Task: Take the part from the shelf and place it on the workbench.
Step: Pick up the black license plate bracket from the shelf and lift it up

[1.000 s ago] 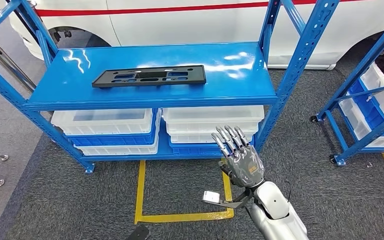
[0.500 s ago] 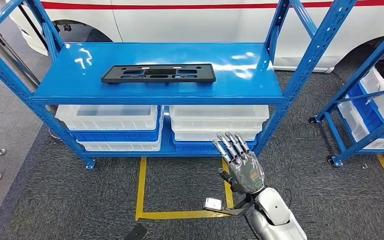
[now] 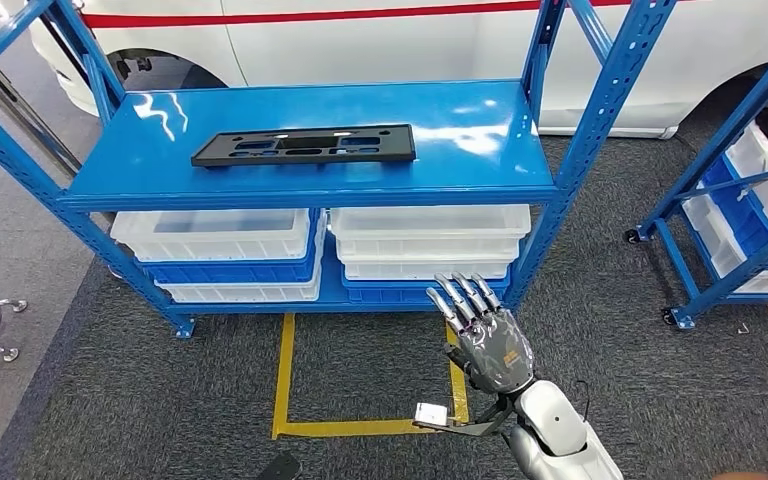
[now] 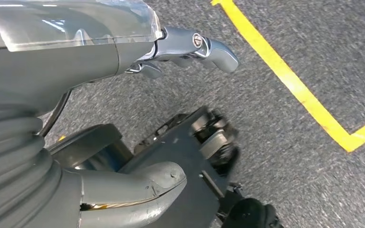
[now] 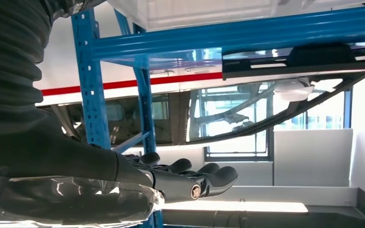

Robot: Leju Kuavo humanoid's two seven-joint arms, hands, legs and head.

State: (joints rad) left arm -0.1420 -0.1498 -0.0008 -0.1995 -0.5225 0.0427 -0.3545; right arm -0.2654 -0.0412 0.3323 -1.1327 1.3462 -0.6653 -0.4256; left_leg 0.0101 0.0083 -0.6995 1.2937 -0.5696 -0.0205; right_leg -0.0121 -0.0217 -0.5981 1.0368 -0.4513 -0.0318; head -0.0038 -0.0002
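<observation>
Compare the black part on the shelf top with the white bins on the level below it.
The black part is a flat, thin, dark panel with cut-out slots; the white bins are deep, pale, open-topped boxes. The part lies alone on the top board of the blue shelf; the bins sit stacked, side by side, on the lower level. Both rest on the same shelf, and neither is touched by the right hand.

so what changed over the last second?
Mostly the camera: the whole head view swayed slightly, so the shelf only seems to shift. The right hand sits a little lower in frame, fingers apart, holding nothing. The black part lies untouched on the shelf's top, white bins beneath. Nothing gripped or released.
</observation>
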